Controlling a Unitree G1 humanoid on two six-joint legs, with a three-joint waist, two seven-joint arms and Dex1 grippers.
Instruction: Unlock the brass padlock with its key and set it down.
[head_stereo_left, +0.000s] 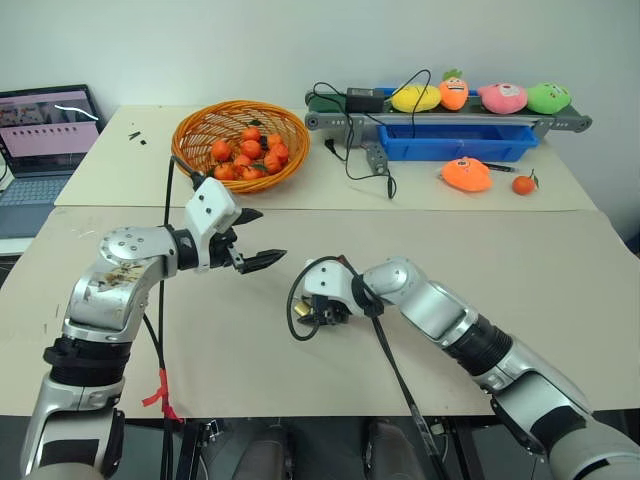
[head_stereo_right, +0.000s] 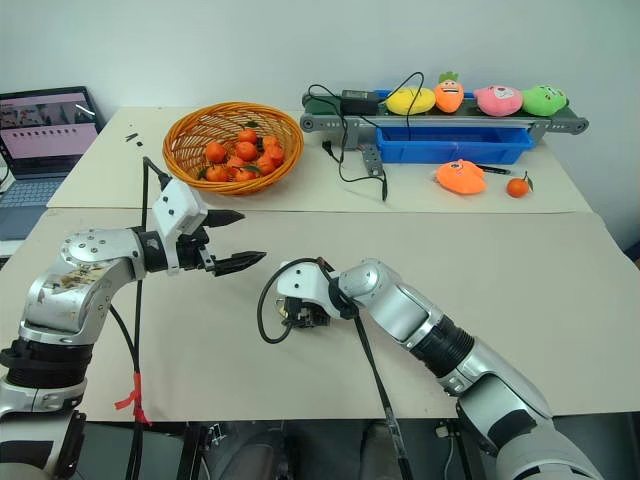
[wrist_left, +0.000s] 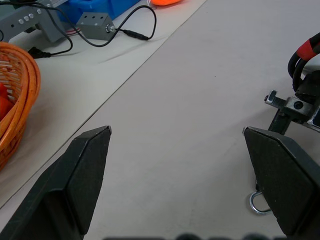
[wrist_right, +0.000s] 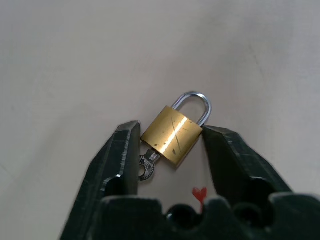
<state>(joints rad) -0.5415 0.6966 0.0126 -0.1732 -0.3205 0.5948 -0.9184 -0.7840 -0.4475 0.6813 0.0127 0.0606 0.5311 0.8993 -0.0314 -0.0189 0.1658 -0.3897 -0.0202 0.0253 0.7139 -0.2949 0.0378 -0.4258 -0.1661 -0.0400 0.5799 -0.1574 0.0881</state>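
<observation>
Wicker basket (head_stereo_left: 192, 135) at the back left of the table holds a pile of small oranges (head_stereo_left: 249, 152). Blue tray (head_stereo_left: 455, 148) sits under the small conveyor (head_stereo_left: 440, 118); can't tell what's in it. On the belt: yellow, orange, pink and green plush toys (head_stereo_left: 503, 97) in a row, plus a black power adapter (head_stereo_left: 364, 99) with cables trailing onto the table. An orange plush (head_stereo_left: 466, 175) and one loose orange (head_stereo_left: 524, 184) lie in front of the tray.

Brass padlock (wrist_right: 171, 134) lies near the front middle of the table, between the right gripper (wrist_right: 171, 145) fingertips, with both tips right at its sides; shackle looks seated in the body. Whether the tips press it can't be told. The key (wrist_right: 148, 163) sticks out of the bottom of the padlock body, next to one fingertip.

Left gripper (head_stereo_left: 254, 240) hangs above the table to the left of the padlock, fingers spread wide, nothing in them.

Surface: two beige tables (head_stereo_left: 560, 260) pushed together, seam running across. Laptop (head_stereo_left: 40, 140) open on a side desk at far left. Plain white wall (head_stereo_left: 200, 40) behind.
</observation>
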